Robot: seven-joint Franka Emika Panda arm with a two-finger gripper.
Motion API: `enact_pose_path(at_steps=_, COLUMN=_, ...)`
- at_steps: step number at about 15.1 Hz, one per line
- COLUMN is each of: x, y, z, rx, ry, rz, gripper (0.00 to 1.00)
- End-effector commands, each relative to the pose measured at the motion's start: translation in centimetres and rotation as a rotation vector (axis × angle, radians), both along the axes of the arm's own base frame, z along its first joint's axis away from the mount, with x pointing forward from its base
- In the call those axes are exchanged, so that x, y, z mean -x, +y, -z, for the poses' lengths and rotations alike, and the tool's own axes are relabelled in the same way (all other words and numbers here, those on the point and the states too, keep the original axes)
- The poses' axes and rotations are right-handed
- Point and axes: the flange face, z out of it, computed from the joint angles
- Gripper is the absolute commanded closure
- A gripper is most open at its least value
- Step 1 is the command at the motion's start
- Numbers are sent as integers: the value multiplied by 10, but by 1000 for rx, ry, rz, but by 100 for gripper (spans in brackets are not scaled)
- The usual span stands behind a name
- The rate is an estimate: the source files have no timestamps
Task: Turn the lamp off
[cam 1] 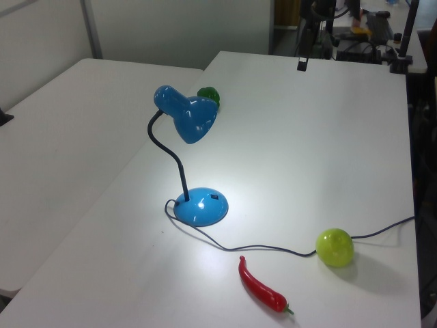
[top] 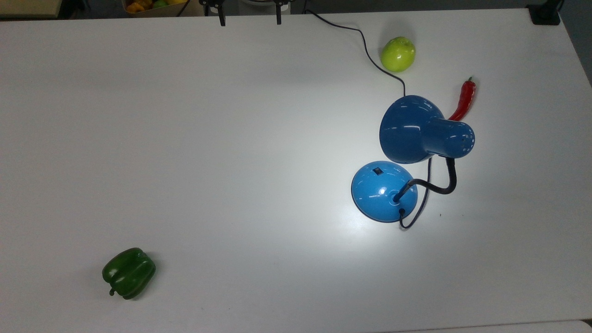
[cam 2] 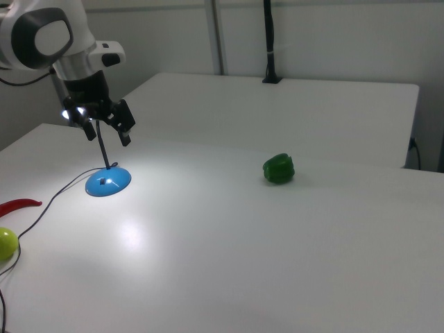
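Gripper (cam 2: 107, 128) hovering with fingers spread, grasping nothing | lamp (top: 384, 189) shining, switch (top: 378, 170) awaiting pressing | 0 steps showing done

lamp (top: 384, 189) between apple (top: 397, 54) and pepper (top: 128, 273), chili (top: 464, 100) behind.

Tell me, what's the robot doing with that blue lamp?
Nothing is touching it yet. The blue lamp stands on the white table, lit, throwing a bright patch on the tabletop. The robot's gripper hangs open in the air, away from the lamp and holding nothing. To turn it off, it would probably need to press the small black switch on the base. A green apple, a red chili pepper and a green bell pepper lie around.
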Motion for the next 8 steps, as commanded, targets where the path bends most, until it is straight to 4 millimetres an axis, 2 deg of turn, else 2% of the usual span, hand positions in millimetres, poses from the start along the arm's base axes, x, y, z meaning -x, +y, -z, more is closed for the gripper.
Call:
enact_pose_path(at_steps=1, x=-1, y=3, z=1, rx=-11, ry=-6, rz=-12, gripper=0)
enact_pose_path(at_steps=8, x=0, y=3, z=3, rx=-11, ry=0, rz=-16, gripper=0)
